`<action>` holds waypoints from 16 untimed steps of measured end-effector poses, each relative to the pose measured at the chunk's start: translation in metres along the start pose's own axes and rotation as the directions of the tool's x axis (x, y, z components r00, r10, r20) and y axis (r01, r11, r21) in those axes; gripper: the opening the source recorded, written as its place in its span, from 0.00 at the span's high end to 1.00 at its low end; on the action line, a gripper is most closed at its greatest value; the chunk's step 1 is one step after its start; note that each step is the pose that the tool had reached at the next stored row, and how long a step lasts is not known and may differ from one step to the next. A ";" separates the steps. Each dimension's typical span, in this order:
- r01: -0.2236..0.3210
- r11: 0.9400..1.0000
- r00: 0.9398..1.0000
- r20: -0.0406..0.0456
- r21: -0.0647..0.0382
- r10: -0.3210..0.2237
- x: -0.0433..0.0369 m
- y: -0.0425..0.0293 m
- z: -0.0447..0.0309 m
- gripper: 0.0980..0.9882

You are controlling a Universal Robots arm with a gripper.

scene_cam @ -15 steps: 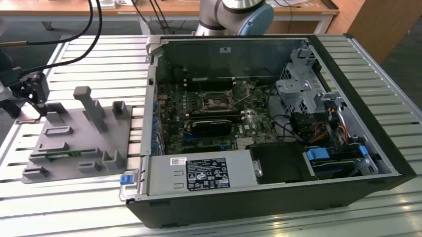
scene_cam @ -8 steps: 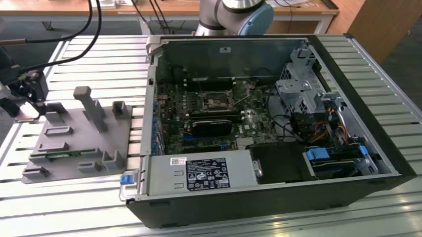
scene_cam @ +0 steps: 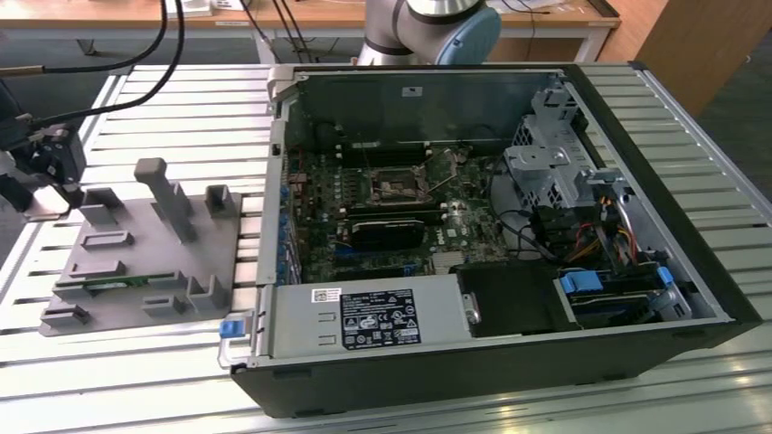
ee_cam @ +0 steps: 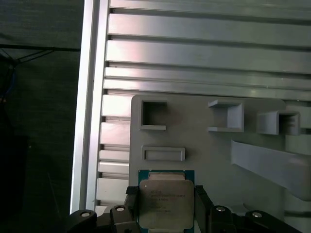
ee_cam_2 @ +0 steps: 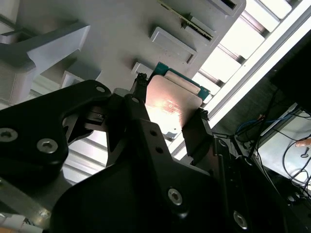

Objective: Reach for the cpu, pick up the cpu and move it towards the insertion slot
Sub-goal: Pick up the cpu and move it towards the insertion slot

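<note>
Closest to the lens in both wrist views is the gripper (ee_cam: 166, 206), its two black fingers (ee_cam: 131, 206) pressed against opposite edges of the cpu (ee_cam: 166, 201) and holding it between them. In the first wrist view the chip shows its silvery top with a green rim around it. In the second wrist view the same metal face (ee_cam_2: 170, 102) catches a warm glare between the fingers (ee_cam_2: 137, 97).

Beneath the chip lies the grey plastic tray (ee_cam: 204, 155), near one of its edges and just beside a low rectangular frame moulded into it. The chip hangs well above the tray, not touching it. The tray sits on a slatted aluminium table (ee_cam: 194, 53).

In the exterior view the gripper (scene_cam: 42, 194) is at the far left, at the tray's (scene_cam: 133, 258) outer corner. A narrow green memory stick (scene_cam: 115, 283) lies in one tray recess. The insertion slot (scene_cam: 396, 185) — a square black socket in a silvery frame — sits on the board inside the open computer case (scene_cam: 627, 298), well apart from the gripper, towards the exterior view's right.
</note>
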State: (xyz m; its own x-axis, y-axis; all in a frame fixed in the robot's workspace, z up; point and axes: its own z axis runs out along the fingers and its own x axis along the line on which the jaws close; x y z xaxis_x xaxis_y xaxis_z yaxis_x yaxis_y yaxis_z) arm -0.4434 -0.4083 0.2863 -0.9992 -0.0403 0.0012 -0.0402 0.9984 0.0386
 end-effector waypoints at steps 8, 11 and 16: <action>0.000 1.000 1.000 0.000 0.001 0.000 -0.0002 0.0005 -0.0127 0.50; 0.000 1.000 1.000 0.000 0.002 0.000 -0.0006 0.0008 -0.0195 0.50; 0.000 1.000 1.000 0.000 0.003 0.000 -0.0009 0.0012 -0.0294 0.50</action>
State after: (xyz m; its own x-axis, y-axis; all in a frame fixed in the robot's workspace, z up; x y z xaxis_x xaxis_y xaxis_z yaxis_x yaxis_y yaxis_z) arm -0.4425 -0.4083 0.3157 -0.9992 -0.0399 0.0016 -0.0398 0.9986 0.0360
